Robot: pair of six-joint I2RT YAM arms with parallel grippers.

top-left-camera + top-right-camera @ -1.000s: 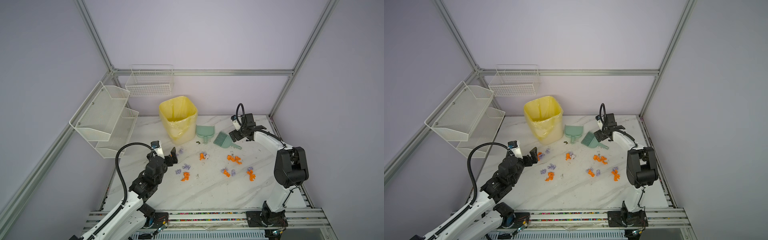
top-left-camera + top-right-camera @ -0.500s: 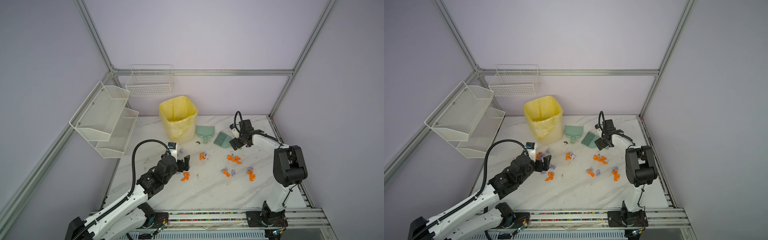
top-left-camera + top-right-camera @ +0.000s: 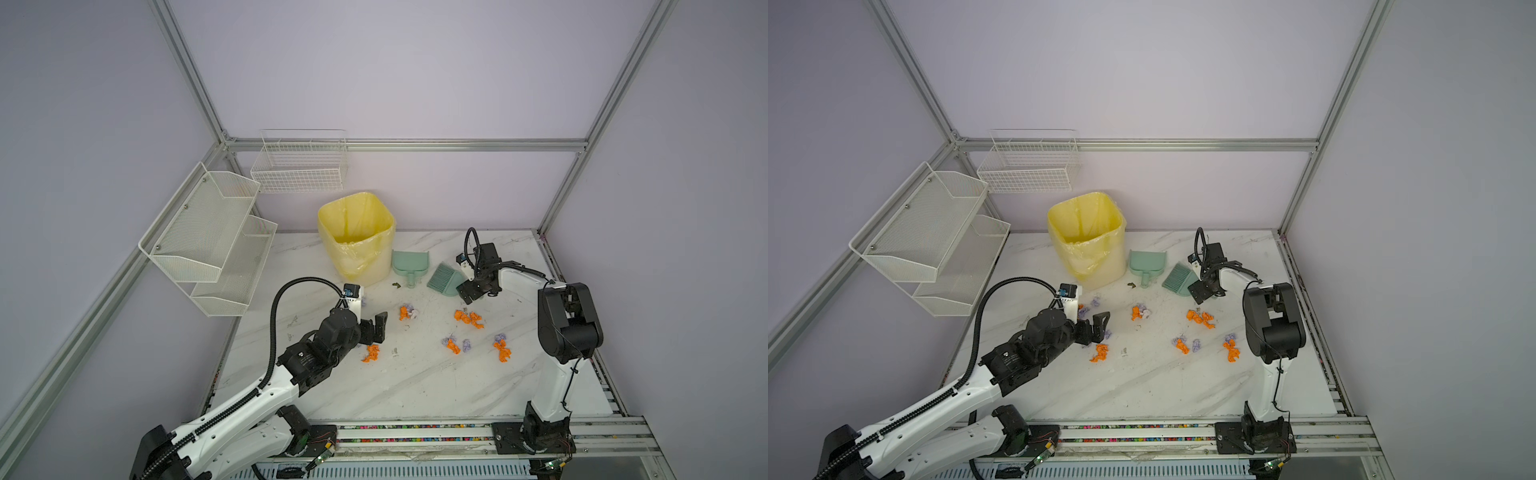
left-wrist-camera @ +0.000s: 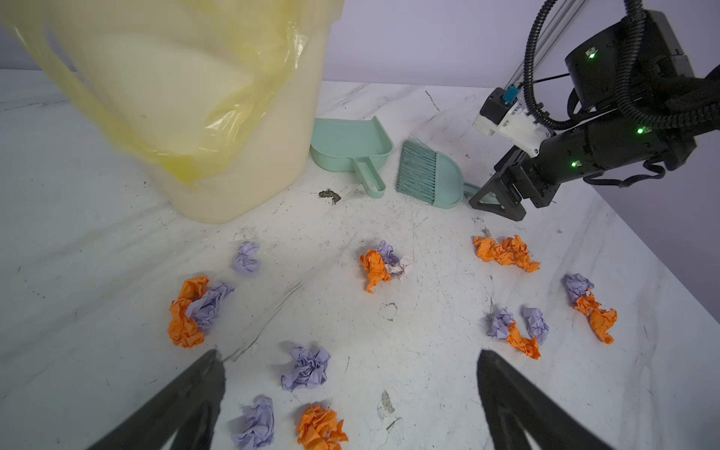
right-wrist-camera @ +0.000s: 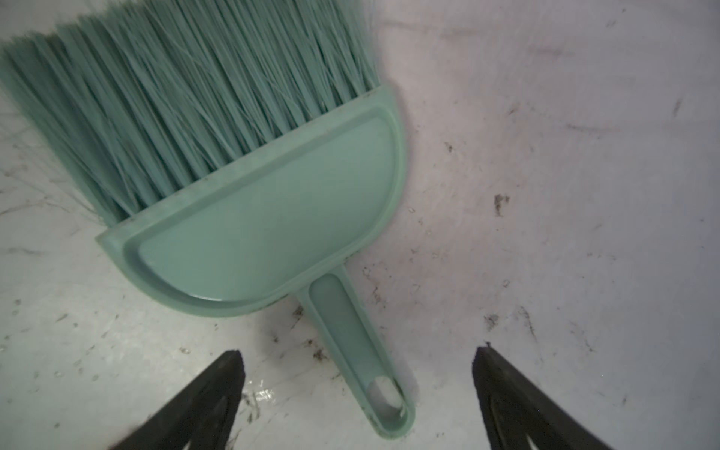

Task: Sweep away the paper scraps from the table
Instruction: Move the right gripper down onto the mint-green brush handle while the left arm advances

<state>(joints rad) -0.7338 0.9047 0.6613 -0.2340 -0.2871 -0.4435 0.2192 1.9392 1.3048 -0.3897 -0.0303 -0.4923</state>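
A: In a top view, the left tool (image 3: 374, 328), spread wide, has swung in over the paper scraps (image 3: 467, 318) strewn on the worktop (image 3: 415, 382).

B: Left wrist view: scraps lie untouched, nothing gripped.

A: Right wrist view: the right tool (image 5: 358, 354), released, has dropped astride the handle of the brush (image 5: 265, 233). Sweeping likely starts once it clamps.

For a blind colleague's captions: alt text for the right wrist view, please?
A green hand brush lies flat on the scuffed white marble table, bristles pointing away. Its handle end sits between the fingers of the open right gripper, with a gap on each side.
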